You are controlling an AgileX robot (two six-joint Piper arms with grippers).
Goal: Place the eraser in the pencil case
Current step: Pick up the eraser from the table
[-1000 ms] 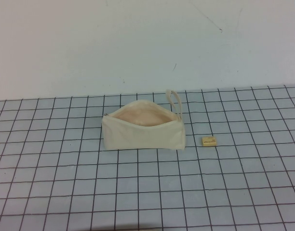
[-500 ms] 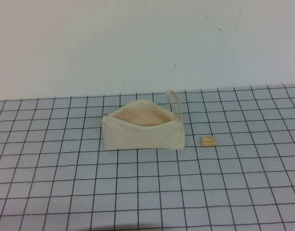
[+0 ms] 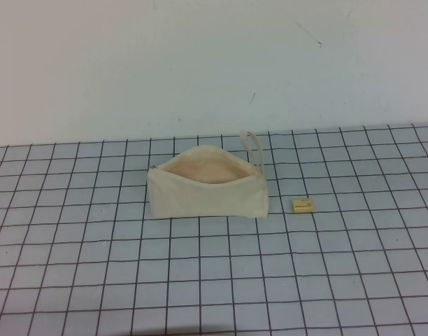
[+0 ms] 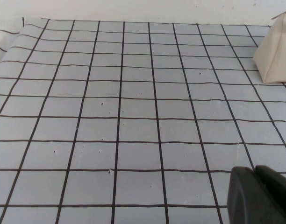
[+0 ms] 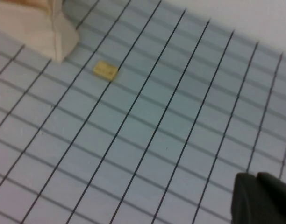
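Cream canvas pencil case (image 3: 205,190) sat unzipped, eraser (image 3: 302,205) just beside its strap end, neither moved lately, but right gripper was already moving. Left gripper (image 4: 260,195) and right gripper (image 5: 263,198) hung well short of both; can't tell their fingers

Cream pencil case (image 3: 207,192) standing unzipped, mouth gaping upward, peach lining showing; tan eraser (image 3: 303,205) lying flat near its strap end, apart.

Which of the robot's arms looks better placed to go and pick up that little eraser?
Probably the right. The eraser lies on the robot's right of the pencil case, and the right gripper has it in its camera's view. The left gripper sees only the case's end, with the case between it and the eraser.
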